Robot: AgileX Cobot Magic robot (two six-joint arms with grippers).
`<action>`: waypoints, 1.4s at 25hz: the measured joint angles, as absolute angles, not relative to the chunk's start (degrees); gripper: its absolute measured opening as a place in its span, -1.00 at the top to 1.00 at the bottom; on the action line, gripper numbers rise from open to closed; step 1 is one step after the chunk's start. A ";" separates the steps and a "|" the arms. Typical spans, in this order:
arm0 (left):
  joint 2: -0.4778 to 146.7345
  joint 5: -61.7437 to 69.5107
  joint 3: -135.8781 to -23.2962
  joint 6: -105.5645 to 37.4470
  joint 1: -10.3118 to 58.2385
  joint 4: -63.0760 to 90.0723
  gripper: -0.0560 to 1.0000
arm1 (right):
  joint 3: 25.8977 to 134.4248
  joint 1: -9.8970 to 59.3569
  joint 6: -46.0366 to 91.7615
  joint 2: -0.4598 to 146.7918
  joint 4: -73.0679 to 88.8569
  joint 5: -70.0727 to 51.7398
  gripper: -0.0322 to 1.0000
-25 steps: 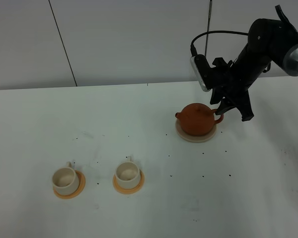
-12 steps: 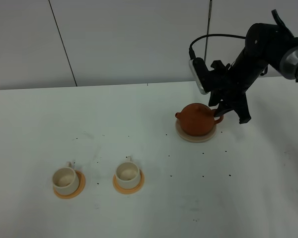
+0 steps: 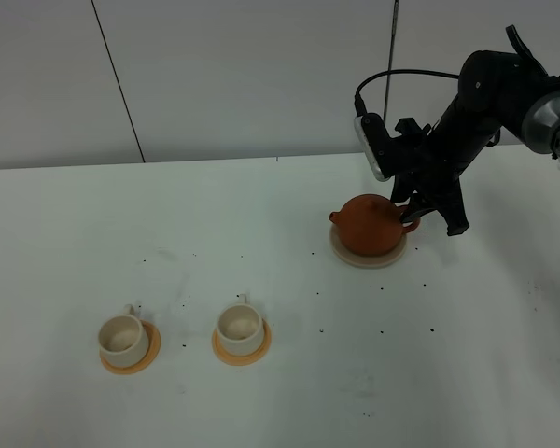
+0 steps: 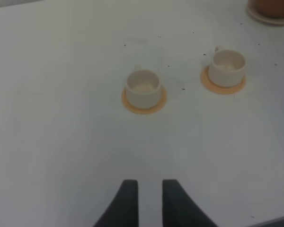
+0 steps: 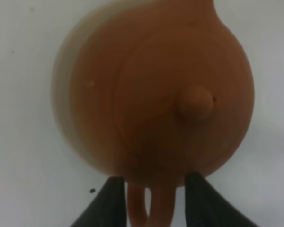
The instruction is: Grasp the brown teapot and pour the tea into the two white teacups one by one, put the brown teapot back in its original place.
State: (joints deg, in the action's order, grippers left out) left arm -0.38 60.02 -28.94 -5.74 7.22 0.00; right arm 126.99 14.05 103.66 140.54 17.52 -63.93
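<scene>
The brown teapot (image 3: 368, 224) sits on its beige disc coaster (image 3: 366, 256) at the right rear of the table, spout to the left and handle to the right. My right gripper (image 3: 414, 215) is open with a finger on each side of the loop handle (image 5: 149, 208). In the right wrist view the gripper (image 5: 154, 177) sits just behind the pot (image 5: 161, 94), and no finger visibly touches the handle. The two white teacups (image 3: 121, 336) (image 3: 240, 325) stand on orange coasters at the front left and look empty. My left gripper (image 4: 150, 189) has its fingers close together, holds nothing, and hangs well short of the cups (image 4: 143, 86) (image 4: 227, 66).
The white table (image 3: 289, 392) carries small dark specks. A grey wall panel (image 3: 261, 75) runs behind it. The right arm's cable (image 3: 401, 70) loops above the teapot. The teapot's edge (image 4: 274, 7) shows at one corner of the left wrist view.
My right gripper has sunk a little at the teapot's handle. The teapot and the cups have not moved.
</scene>
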 joint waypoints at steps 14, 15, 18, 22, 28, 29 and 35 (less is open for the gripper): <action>-0.38 60.02 -28.94 -5.74 7.22 0.00 0.52 | 126.99 14.05 103.66 140.54 17.58 -63.75 0.36; -0.38 60.02 -28.94 -5.74 7.22 0.00 0.52 | 126.99 14.05 103.66 140.54 17.58 -63.74 0.36; -0.38 60.02 -28.94 -5.74 7.22 0.00 0.52 | 126.99 14.05 103.66 140.86 17.58 -63.69 0.36; -0.38 60.02 -28.94 -5.74 7.22 0.00 0.52 | 127.05 14.05 103.66 141.16 17.81 -63.49 0.36; -0.38 60.02 -28.94 -5.74 7.22 0.00 0.52 | 127.05 14.05 103.66 141.21 17.81 -63.46 0.36; -0.38 60.02 -28.94 -5.74 7.22 0.00 0.52 | 127.05 14.05 103.66 141.21 17.81 -63.46 0.36; -0.38 60.02 -28.94 -5.74 7.22 0.00 0.52 | 127.05 14.05 103.43 141.21 17.63 -63.39 0.36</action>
State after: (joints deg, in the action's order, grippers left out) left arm -0.38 60.02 -28.94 -5.74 7.22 0.00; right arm 127.05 14.05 103.43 141.21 17.63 -63.39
